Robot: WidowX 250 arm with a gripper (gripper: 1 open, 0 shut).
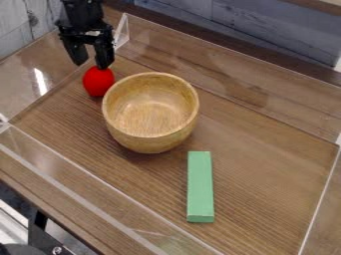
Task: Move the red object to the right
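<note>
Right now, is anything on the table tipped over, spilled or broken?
Nothing stands out. The wooden bowl sits upright, the red object rests beside its left rim, and the green block lies flat in front. The open tool hangs just above the red object.

On the table [266, 149], the bowl [151, 112] is set centrally; the red object [98, 82] lies just beside its upper-left rim, beneath the gripper [86, 58]. The block [200, 186] is placed nearer the camera, lower right.

A single raised camera looks obliquely down across the wooden table [266, 149] from its near edge.
</note>
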